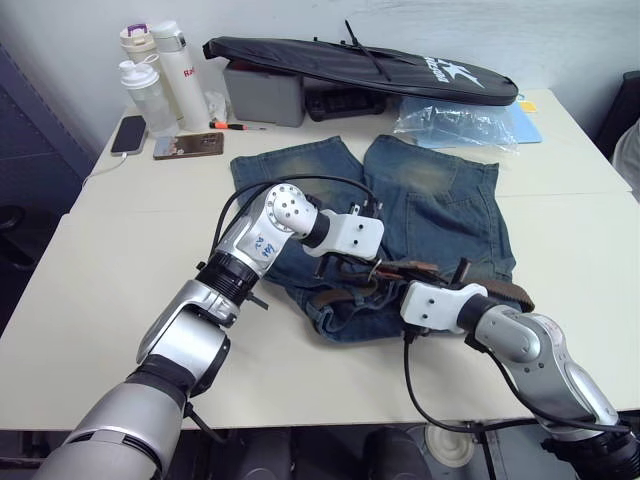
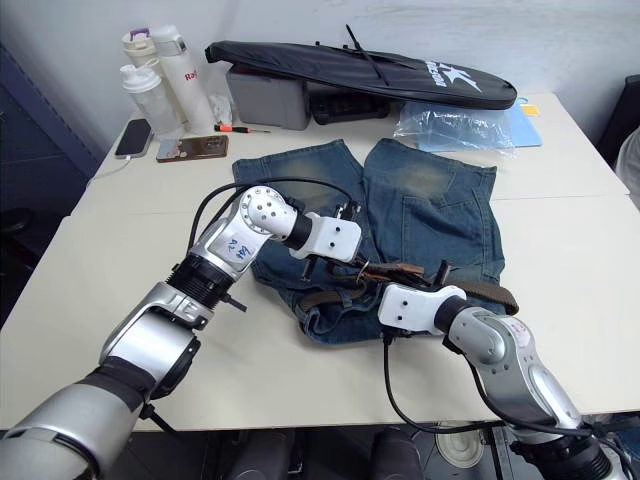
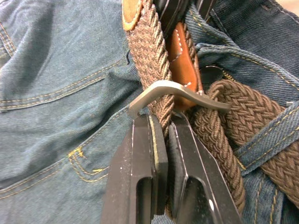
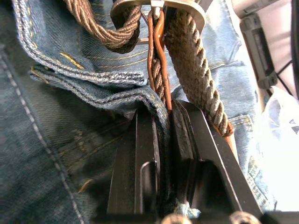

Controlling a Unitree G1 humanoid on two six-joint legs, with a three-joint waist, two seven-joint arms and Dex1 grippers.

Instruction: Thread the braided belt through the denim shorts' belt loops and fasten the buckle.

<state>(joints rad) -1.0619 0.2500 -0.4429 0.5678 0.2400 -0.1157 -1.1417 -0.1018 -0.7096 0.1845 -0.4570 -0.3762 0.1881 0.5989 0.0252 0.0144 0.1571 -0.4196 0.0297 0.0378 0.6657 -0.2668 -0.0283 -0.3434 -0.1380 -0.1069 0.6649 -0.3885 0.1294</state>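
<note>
Shorts [image 1: 440, 215] are lying flat mid-table w/ belt [image 3: 149, 60] already running along the waistband. Left claw [image 3: 161, 126] is pinching the belt right at the buckle [image 3: 177, 93], strap running straight away from its tips. Right claw [image 4: 163, 116] is clamping the waistband just beside it; both equally near, so probably fastening next.

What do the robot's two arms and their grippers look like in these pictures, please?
Both arms have silver-grey metallic shells with black joint rings and white wrist housings. The left arm carries a round perforated silver joint, blue handwriting on its forearm and a looping black cable. A black cable hangs below the right arm. Each gripper, left gripper and right gripper, has two flat black fingers.
</note>
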